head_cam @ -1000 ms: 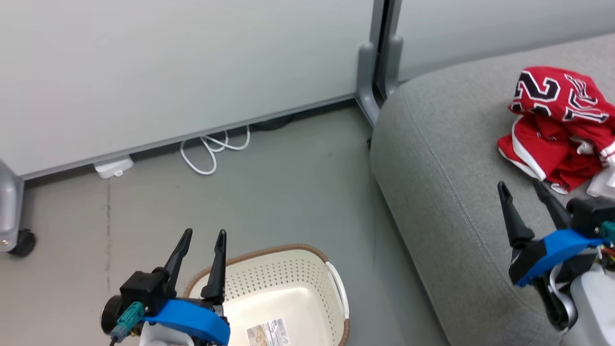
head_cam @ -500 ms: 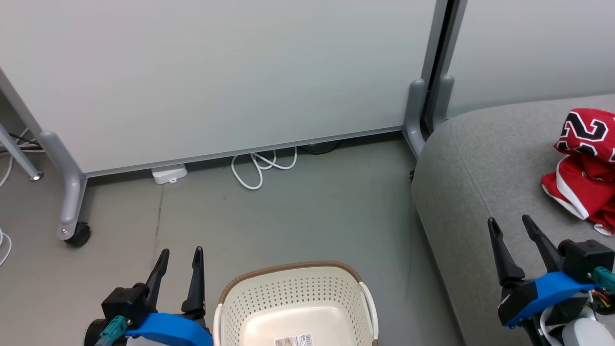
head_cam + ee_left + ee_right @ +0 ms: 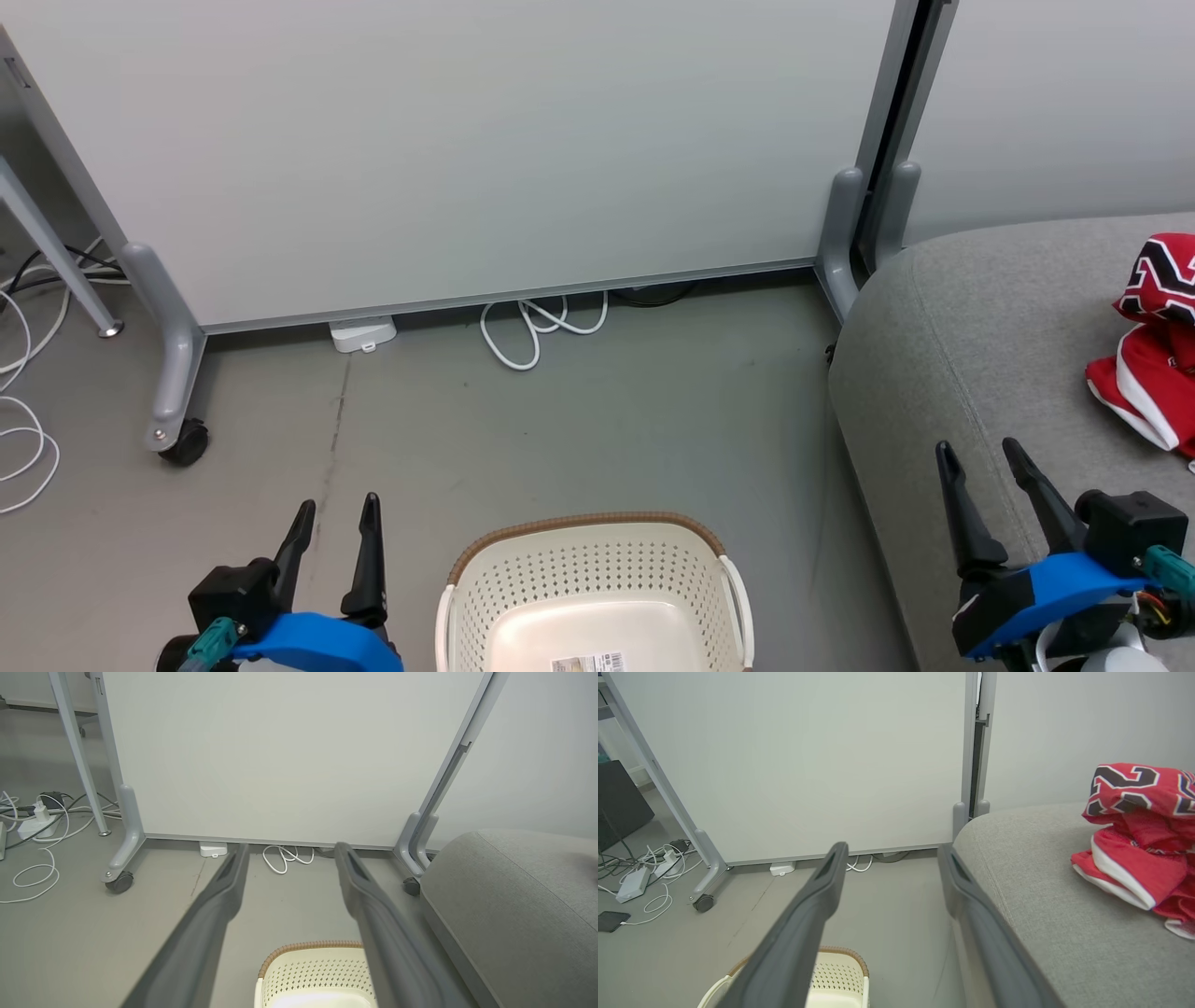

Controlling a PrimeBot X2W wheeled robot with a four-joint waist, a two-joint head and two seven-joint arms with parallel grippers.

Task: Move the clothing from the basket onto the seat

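The red clothing [image 3: 1153, 369] with white trim and black numerals lies bunched on the grey seat [image 3: 971, 355] at the right edge; it also shows in the right wrist view [image 3: 1139, 830]. The cream basket [image 3: 597, 597] with its brown rim stands on the floor at bottom centre, and I see no garment in the part that shows. My left gripper [image 3: 336, 509] hangs open to the basket's left, holding nothing. My right gripper [image 3: 978, 451] is open over the seat's front edge, left of the clothing and apart from it.
A white partition panel [image 3: 467, 140] on castor legs [image 3: 177, 439] stands behind the basket. White cables [image 3: 541, 322] and a small white box [image 3: 362, 333] lie at its foot, more cables [image 3: 23, 448] at far left. Grey floor [image 3: 579, 439] separates basket and partition.
The head camera has swung left, so the seat and clothing slid toward the right edge and the partition's left leg came into view. Both grippers stay open and empty.
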